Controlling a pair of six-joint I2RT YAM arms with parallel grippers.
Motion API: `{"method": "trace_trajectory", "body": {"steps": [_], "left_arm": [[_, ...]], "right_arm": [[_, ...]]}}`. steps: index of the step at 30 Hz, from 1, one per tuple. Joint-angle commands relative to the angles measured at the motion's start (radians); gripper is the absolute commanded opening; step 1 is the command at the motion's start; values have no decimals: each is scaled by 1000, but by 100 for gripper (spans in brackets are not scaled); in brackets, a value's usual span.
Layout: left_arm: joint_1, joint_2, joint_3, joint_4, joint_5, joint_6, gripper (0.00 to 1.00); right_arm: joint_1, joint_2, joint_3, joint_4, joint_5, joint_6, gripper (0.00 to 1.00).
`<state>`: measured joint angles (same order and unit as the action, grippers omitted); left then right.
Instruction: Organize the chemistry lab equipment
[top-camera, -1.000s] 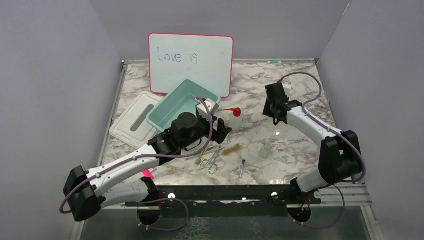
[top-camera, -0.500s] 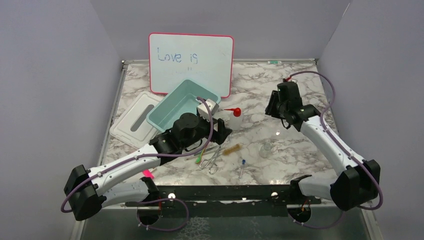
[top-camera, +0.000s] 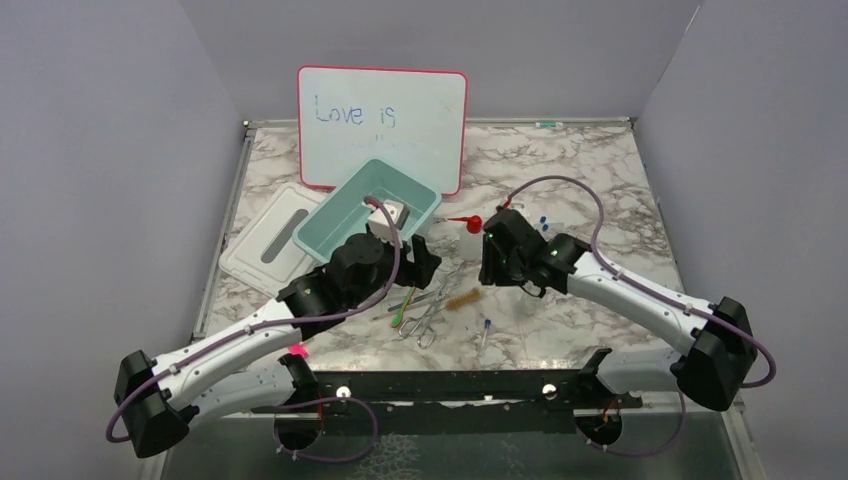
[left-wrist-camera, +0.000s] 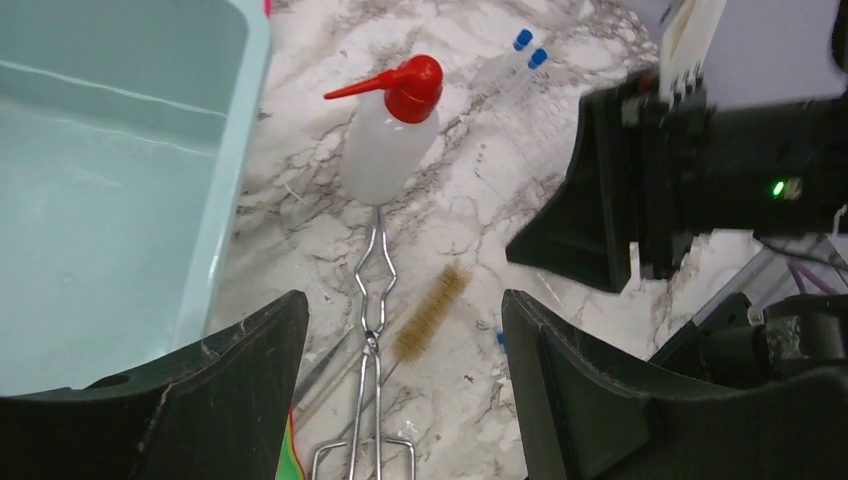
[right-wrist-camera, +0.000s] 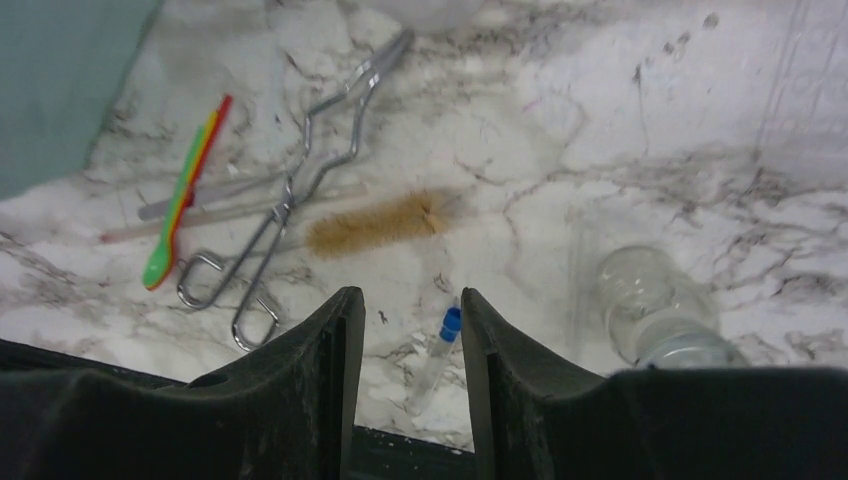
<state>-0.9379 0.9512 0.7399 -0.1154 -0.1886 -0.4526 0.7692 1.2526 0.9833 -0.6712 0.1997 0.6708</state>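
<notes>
squeeze bottle (left-wrist-camera: 378, 160): white, red nozzle | brush (left-wrist-camera: 432, 312): brown | bin (left-wrist-camera: 226, 200): teal | table (left-wrist-camera: 480, 200): grey-white marble

Soft, even light comes from overhead, so the marble desk (top-camera: 600, 170) is bright without hard glare. Only faint shadows sit under the arms (top-camera: 250, 335). The top view is sharp. Close to the lens, the left pincer (left-wrist-camera: 400, 310) and right pincer (right-wrist-camera: 408, 300) show dark, slightly blurred fingers; the desk beyond stays crisp in the left view but is blurred in the right.

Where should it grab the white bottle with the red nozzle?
The white squeeze bottle: around its round body, below the red cap, from the near side; it seems upright, and its nozzle juts sideways toward the teal bin.
</notes>
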Motion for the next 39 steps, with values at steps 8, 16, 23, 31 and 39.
{"method": "trace_trajectory", "body": {"steps": [8, 16, 23, 31, 39], "left_arm": [[1, -146, 31, -118, -145, 6, 74], [1, -159, 4, -124, -79, -31, 77], [1, -145, -3, -124, -40, -36, 78], [1, -147, -33, -117, -9, -75, 79], [0, -140, -106, -48, 120, -122, 80]], "right_arm": [[187, 83, -155, -124, 96, 292, 45], [198, 128, -233, 42, 4, 302, 47], [200, 194, -234, 125, -14, 344, 47], [202, 246, -238, 129, 16, 389, 30], [202, 161, -244, 206, 85, 358, 17]]}}
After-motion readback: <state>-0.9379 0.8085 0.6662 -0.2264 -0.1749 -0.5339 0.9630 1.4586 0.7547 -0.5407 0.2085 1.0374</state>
